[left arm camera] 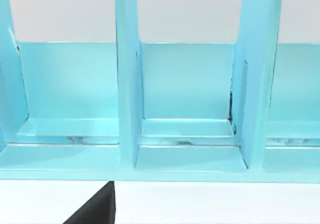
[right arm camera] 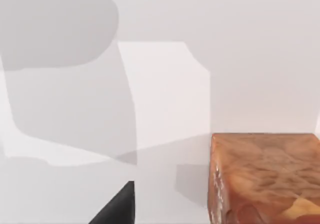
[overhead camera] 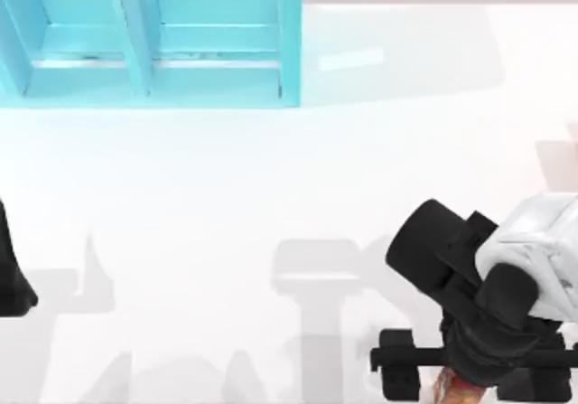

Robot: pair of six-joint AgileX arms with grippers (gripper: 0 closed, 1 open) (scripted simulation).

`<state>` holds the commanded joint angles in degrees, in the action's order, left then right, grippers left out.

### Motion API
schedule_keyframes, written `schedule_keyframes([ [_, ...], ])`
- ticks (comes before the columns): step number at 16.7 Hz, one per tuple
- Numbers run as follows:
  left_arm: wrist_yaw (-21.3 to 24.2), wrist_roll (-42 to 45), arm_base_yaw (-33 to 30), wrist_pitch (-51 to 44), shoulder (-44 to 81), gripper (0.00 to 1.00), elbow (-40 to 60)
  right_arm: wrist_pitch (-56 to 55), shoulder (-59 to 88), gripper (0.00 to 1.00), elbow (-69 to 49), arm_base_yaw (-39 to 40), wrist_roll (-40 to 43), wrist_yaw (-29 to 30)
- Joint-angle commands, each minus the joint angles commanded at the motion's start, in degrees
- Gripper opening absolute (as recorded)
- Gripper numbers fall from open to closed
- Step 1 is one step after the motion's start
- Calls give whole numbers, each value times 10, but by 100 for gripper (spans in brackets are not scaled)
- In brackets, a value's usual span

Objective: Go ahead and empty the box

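Observation:
The box (overhead camera: pixel 149 38) is a light blue open case with upright dividers at the table's back left. In the left wrist view the box (left arm camera: pixel 185 134) shows three compartments with bare floors. A brown, crusty block (right arm camera: pixel 265 179) lies on the white table close to my right gripper. In the top view a sliver of the block (overhead camera: pixel 452 388) peeks out under my right gripper (overhead camera: pixel 474 381), which is at the front right edge with its fingers spread wide. My left arm (overhead camera: pixel 13 277) is parked at the far left edge.
The white table (overhead camera: pixel 226 205) stretches between the box and both arms. A pale low object (overhead camera: pixel 555 155) sits at the right edge. Arm shadows fall across the front of the table.

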<state>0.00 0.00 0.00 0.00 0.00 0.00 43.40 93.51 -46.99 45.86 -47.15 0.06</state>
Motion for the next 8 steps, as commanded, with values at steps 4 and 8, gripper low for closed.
schedule_keyframes([
  [4,0,0,0,0,0,100,0,0,0,100,0,0,0,0],
  [8,0,0,0,0,0,100,0,10,-3,100,-8,0,-1,0],
])
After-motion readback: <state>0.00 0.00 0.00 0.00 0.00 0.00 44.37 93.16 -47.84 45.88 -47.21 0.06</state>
